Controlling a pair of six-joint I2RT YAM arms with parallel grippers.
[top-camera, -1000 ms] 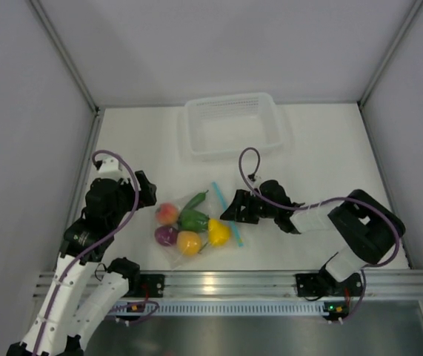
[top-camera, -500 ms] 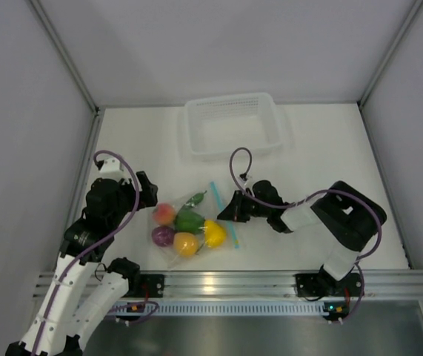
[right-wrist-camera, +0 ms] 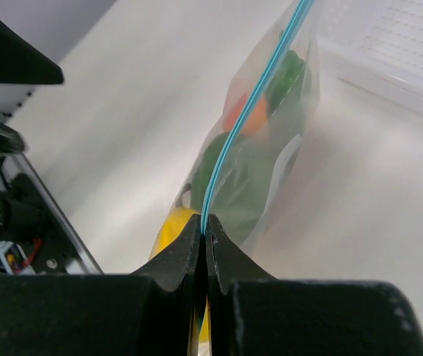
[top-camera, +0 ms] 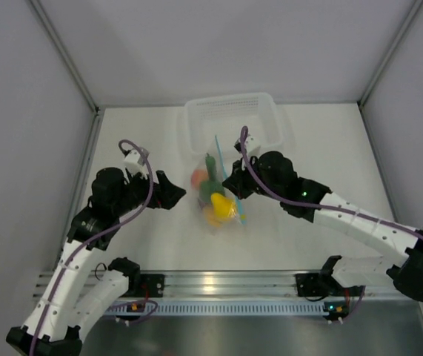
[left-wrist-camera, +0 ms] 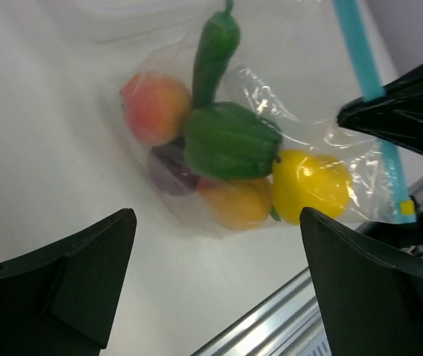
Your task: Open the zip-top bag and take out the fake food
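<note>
Arms: right gripper (right-wrist-camera: 204, 234) clamped on zip-top bag (left-wrist-camera: 289, 83) strip | left gripper (top-camera: 175, 194) spread wide, facing bag

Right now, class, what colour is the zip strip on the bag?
Light blue zip strip, clearest in the right wrist view.

Thin clear zip-top bag (left-wrist-camera: 304, 111): crinkled plastic, shiny glints. Smooth, glossy plastic fake food (left-wrist-camera: 230, 141). White basket (top-camera: 230, 99): mesh plastic.
</note>
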